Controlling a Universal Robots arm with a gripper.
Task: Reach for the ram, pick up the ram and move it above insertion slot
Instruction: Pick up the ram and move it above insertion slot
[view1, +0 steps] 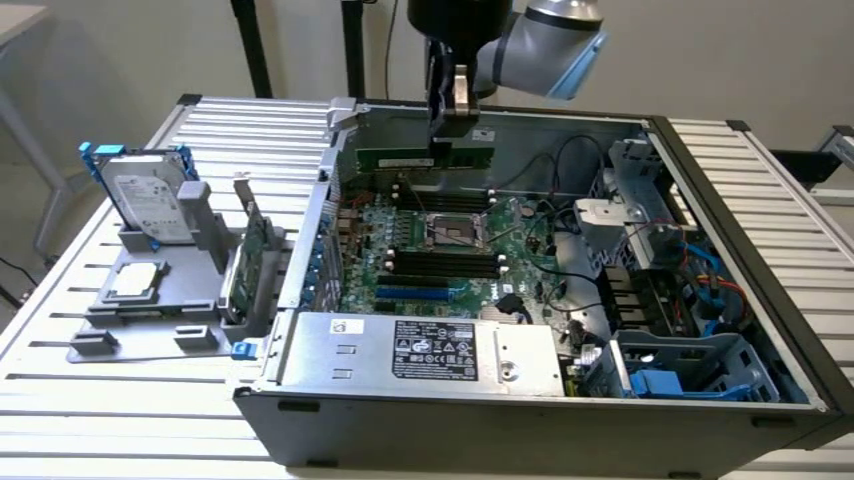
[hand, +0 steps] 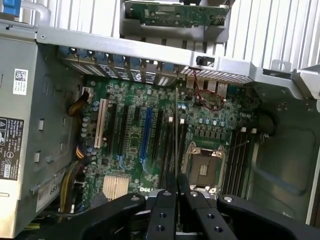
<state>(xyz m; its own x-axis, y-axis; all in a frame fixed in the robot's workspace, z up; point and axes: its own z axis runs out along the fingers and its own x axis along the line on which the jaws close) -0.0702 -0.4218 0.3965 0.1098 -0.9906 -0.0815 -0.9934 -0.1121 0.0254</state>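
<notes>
The ram (view1: 400, 159) is a long thin green stick hanging level above the far edge of the motherboard (view1: 441, 250), inside the open computer case. My gripper (view1: 454, 135) comes down from above and is shut on the stick's upper edge, near its middle. In the wrist view the ram (hand: 176, 130) shows edge-on as a thin line running out from between the black fingers (hand: 162, 200) of the gripper (hand: 176, 184). It lies over the board beside the CPU socket (hand: 205, 167). The black memory slots (view1: 447, 262) sit below and nearer than the stick.
A silver hard drive (view1: 150, 205) and a green expansion card (view1: 251, 255) stand in a grey holder at the exterior view's left, outside the case. The power supply (view1: 427, 350) fills the near side. Drive cages and cables (view1: 654, 290) crowd the exterior view's right.
</notes>
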